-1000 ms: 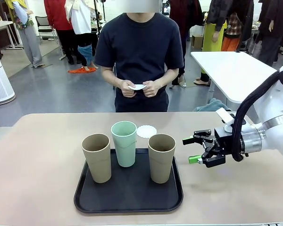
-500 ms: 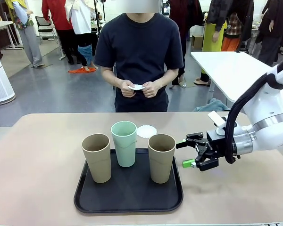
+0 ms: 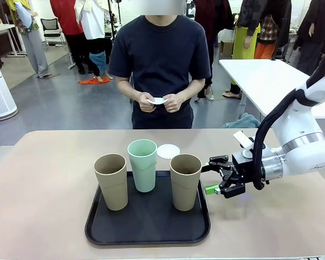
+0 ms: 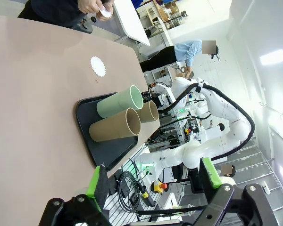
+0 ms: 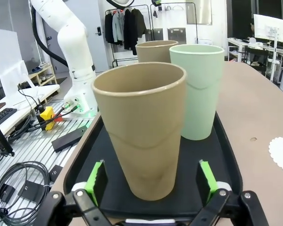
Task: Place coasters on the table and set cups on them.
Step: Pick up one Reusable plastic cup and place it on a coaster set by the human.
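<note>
The jaws of my right gripper [image 3: 210,176] stand spread wide and hold nothing. In the right wrist view, its two green pads [image 5: 96,181] flank the base of the nearest cup, a tall tapered tan-brown matte tumbler [image 5: 141,127]. The tumbler stands upright just ahead of the fingers. From the front, the fingertips sit close beside that tumbler's right wall, over the right rim of the black rounded-corner tray [image 3: 151,227]. I cannot tell whether a pad touches the cup.

On the same tray, behind and to the left of that cup, stands a pale mint-green tumbler [image 3: 143,165]. A second tan-brown tumbler [image 3: 111,181] stands at the tray's left. All three are upright and apart from one another.

A thin white scalloped coaster [image 3: 168,151] lies flat on the large beige tabletop [image 3: 43,179], just past the tray's far edge, between the mint-green tumbler and the nearest cup. Nothing is on it.

At the far side a person holds a small white disc [image 3: 158,100] in both hands [image 3: 162,102] at waist height, well away from the table.

My left gripper [image 4: 153,178] is also spread and empty. It is well apart from the tray, which shows far off beyond it.
</note>
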Robot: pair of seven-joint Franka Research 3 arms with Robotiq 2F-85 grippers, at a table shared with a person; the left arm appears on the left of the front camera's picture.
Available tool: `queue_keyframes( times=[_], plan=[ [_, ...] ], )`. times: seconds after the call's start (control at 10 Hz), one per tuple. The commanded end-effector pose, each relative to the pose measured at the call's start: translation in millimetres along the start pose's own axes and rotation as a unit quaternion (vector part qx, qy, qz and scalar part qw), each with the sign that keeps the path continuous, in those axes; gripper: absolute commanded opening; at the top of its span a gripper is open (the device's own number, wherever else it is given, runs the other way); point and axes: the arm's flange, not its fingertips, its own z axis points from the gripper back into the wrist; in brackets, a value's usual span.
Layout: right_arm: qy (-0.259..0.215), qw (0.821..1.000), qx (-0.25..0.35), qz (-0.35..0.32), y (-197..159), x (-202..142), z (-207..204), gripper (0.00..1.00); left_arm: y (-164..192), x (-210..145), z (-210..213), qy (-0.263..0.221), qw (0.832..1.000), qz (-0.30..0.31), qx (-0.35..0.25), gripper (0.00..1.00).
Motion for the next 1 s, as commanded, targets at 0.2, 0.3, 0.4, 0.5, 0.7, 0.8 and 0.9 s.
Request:
queue_keyframes(
  times=[0.2, 0.3, 0.4, 0.5, 0.7, 0.8, 0.9],
  plan=[
    [-0.011, 1.0, 0.008, 0.009, -8, -5, -20, 1.0, -2, 0, 2, -0.003, 1.0, -0.001, -0.008, 1.0],
    [-0.009, 1.0, 0.012, 0.006, -8, -7, -22, 1.0, -2, 0, 2, -0.003, 1.0, -0.001, -0.008, 1.0],
    [-0.01, 1.0, 0.013, 0.005, -10, -8, -25, 1.0, -2, 0, 2, -0.003, 1.0, -0.001, -0.008, 1.0],
    [-0.009, 1.0, 0.014, 0.005, -11, -8, -27, 1.0, -2, 0, 2, -0.003, 1.0, -0.001, -0.008, 1.0],
    [-0.004, 1.0, 0.017, 0.003, -15, -11, -33, 1.0, -2, 0, 2, -0.003, 1.0, -0.001, -0.008, 1.0],
    [-0.004, 1.0, 0.018, 0.001, -17, -11, -35, 1.0, -2, 0, 2, -0.003, 1.0, -0.001, -0.008, 1.0],
    [-0.003, 1.0, 0.021, 0.0, -17, -12, -37, 1.0, -2, 0, 2, -0.003, 1.0, -0.001, -0.008, 1.0]
  ],
)
